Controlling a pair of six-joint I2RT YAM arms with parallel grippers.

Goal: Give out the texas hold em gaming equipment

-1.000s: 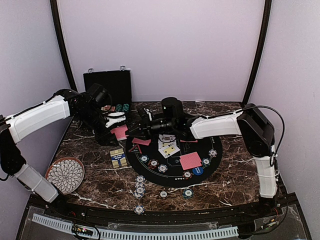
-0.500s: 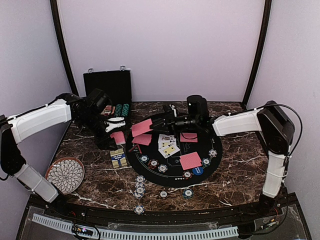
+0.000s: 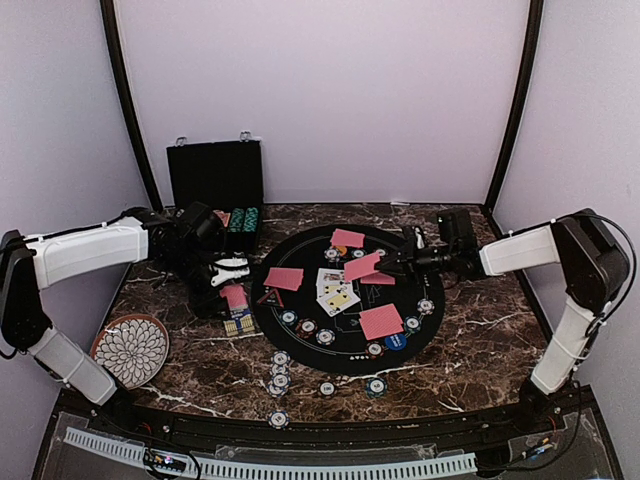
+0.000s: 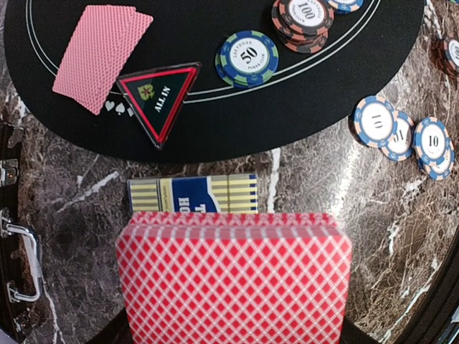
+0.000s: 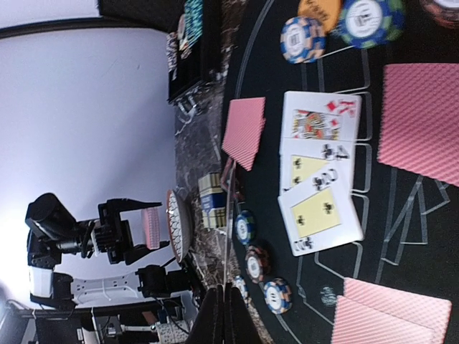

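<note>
The left gripper is sitting over the marble table just off the left edge of the round black felt mat, and it's clamped on a deck of red-backed cards (the left wrist view is mostly filled by that red diamond back pattern). Right under it a blue-and-yellow card box is lying flat on the marble.

The right gripper is reaching in from the right over the middle of the mat, holding a single red-backed card by its edge, fingers closed on it, and the card is looking tilted above the felt.

On the mat itself, three face-up cards are lying overlapped near the center, with face-down pairs around them: one at the far side, one at the left, one at the near right. The red-edged black triangle marker is sitting just beside the left pair, touching its corner as far as I can tell.

Poker chips are lying spread along the near arc of the mat, and more chips are sitting off the mat on the marble near the front edge. A blue button is sitting on the near right of the mat.
</note>
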